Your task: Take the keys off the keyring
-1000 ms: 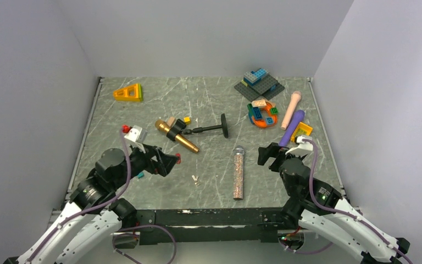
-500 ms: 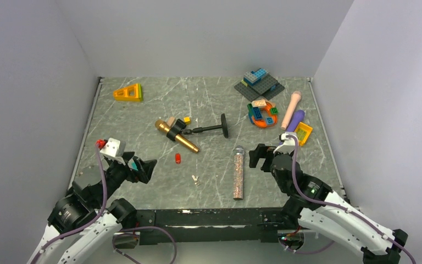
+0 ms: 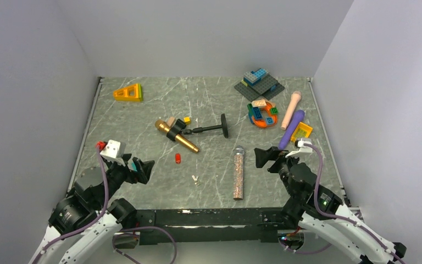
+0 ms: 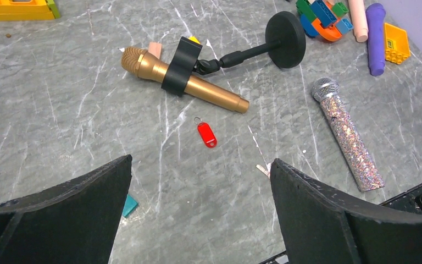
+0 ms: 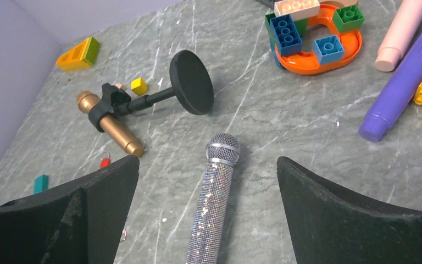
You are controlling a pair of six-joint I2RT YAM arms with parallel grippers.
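Note:
A red key tag (image 3: 177,158) with a small metal ring lies flat on the grey table; the left wrist view shows it (image 4: 206,135) ahead of my fingers. A small loose key (image 3: 195,179) lies nearer the front edge, right of the tag, and shows beside my right finger in the left wrist view (image 4: 262,170). My left gripper (image 3: 142,168) is open and empty, left of the tag (image 4: 201,160). My right gripper (image 3: 265,157) is open and empty to the right of the glitter microphone (image 5: 208,159). The tag also shows in the right wrist view (image 5: 105,163).
A glitter microphone (image 3: 238,172) lies in front of the right gripper. A gold microphone in a black stand (image 3: 177,136) lies behind the tag. A teal block (image 4: 129,205) lies by my left finger. Lego bricks (image 3: 262,114), purple (image 3: 291,128) and pink (image 3: 291,109) cylinders and a yellow wedge (image 3: 128,92) sit further back.
My left gripper has drawn back left toward the front edge, leaving the red tag on the table. My right gripper shifted slightly left, then back right. The loose key has not moved.

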